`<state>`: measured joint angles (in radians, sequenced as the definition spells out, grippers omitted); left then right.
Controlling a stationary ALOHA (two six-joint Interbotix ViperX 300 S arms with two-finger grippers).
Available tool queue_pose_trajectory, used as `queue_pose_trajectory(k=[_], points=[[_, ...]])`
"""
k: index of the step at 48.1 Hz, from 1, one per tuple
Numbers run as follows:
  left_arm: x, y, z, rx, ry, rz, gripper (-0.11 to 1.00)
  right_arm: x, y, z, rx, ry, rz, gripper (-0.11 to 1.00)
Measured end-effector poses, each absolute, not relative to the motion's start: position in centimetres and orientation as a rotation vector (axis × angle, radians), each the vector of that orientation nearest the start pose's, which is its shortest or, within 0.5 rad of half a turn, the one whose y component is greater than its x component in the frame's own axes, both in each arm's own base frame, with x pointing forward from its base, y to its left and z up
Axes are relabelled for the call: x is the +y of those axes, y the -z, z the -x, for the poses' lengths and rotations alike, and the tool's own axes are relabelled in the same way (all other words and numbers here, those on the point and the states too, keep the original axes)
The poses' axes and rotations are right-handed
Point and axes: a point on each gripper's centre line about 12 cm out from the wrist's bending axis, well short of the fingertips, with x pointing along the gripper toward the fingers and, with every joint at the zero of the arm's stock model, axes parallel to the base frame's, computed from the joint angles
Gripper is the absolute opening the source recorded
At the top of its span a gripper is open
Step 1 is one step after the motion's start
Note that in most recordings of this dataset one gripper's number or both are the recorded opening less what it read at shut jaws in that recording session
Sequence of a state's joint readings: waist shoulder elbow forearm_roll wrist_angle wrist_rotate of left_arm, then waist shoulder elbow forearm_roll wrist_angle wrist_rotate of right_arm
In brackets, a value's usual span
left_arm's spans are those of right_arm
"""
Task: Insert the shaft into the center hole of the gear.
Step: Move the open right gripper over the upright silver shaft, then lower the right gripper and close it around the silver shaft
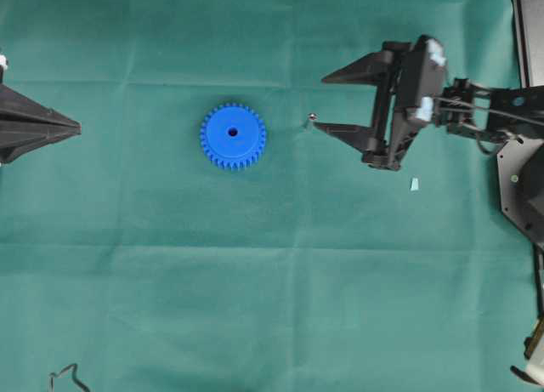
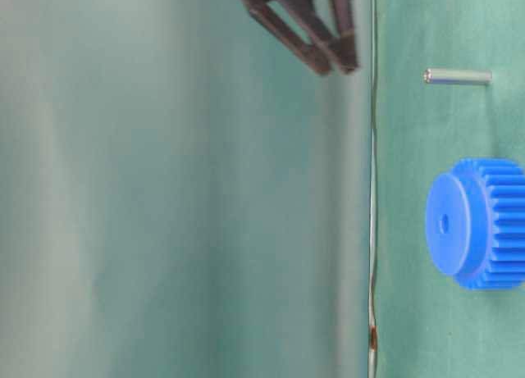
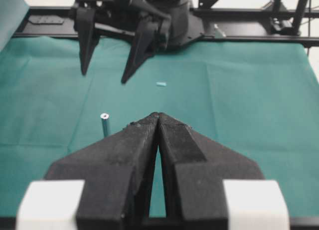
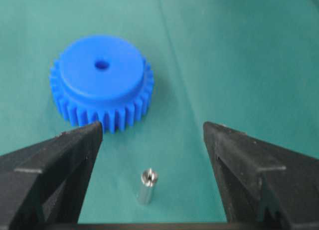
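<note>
The bright blue gear lies flat on the green cloth, its center hole facing up and empty. To its right the small silvery shaft stands upright on the cloth, touching nothing. My right gripper is open, and in the right wrist view the shaft stands free between the wide-apart fingers of that gripper, with the gear beyond them. At the table's left edge my left gripper is shut on nothing. Over its closed tips I see the shaft ahead.
A small pale blue scrap lies on the cloth below the right arm. A bent black wire piece sits at the bottom left corner. The dark frame rail runs along the right edge of the table.
</note>
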<state>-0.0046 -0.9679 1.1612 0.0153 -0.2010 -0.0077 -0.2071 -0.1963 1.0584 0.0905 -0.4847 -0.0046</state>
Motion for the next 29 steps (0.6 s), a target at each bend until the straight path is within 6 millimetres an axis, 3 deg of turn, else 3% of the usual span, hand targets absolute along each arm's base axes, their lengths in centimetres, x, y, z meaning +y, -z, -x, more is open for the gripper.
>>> queue_pose_trajectory(k=[14,29], points=[[-0.1,-29.0,-19.9,-0.011,0.008,-0.007,0.0,-7.2,-12.6,-30.7,0.463,0.289,-0.138,0.86],[-0.1,-29.0,-19.9,-0.006,0.008,-0.007,0.0,-7.4,-10.5,-30.7,0.522,0.316,-0.166,0.83]])
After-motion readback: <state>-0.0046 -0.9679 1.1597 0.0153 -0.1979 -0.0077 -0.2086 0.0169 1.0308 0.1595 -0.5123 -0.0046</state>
